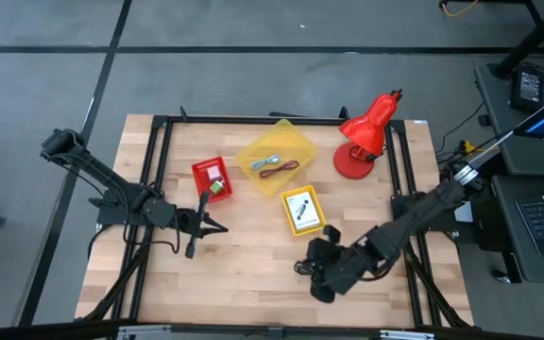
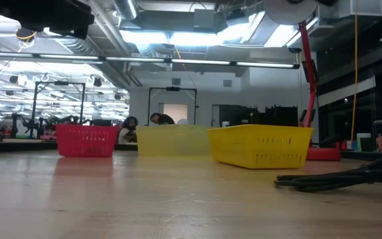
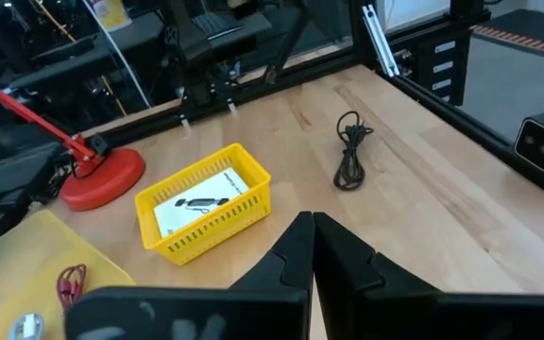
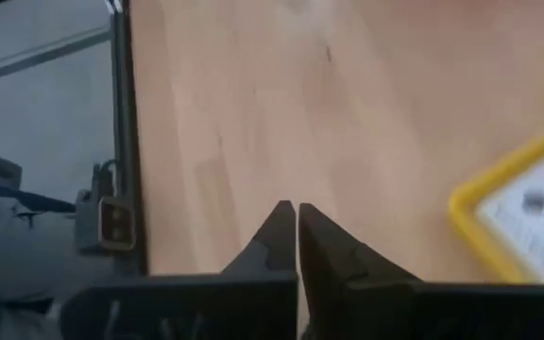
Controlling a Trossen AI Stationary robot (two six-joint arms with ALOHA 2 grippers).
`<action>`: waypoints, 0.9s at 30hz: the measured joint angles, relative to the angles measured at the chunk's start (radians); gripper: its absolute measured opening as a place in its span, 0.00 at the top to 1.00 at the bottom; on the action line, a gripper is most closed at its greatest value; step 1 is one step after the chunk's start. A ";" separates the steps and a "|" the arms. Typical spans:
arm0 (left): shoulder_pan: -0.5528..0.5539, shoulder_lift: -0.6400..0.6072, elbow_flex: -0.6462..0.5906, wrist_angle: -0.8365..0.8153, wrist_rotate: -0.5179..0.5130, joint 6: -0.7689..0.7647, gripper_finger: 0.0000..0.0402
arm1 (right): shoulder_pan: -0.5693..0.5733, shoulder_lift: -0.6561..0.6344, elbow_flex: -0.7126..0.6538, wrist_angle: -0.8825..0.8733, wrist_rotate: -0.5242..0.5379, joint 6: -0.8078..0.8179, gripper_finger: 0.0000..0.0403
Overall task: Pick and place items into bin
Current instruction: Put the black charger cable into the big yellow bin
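Wooden slats cover the table (image 1: pixel 253 260), which carries three bins and a red lamp (image 1: pixel 365 137). Only the black cord (image 3: pixel 349 161) lies loose, near the front edge by the right arm; it is partly hidden from above. It looks light and limp, likely to sag, so pinching the bundled middle seems best. The right gripper (image 4: pixel 297 231) hovers over bare wood, fingers clenched, holding nothing. The left gripper (image 3: pixel 312 247), nearer the left edge, is likewise pressed together and empty.

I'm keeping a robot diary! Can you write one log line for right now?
left claw shut, empty | right claw shut, empty | black cord on table, not binned
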 joint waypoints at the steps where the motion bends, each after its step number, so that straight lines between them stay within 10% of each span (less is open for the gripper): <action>1: 0.000 0.000 0.000 0.000 0.000 -0.006 0.99 | 0.011 0.006 0.000 -0.018 -0.001 0.042 1.00; 27: 0.000 0.000 0.000 -0.007 -0.008 -0.033 0.99 | 0.042 0.347 0.325 -0.442 -0.217 0.288 0.94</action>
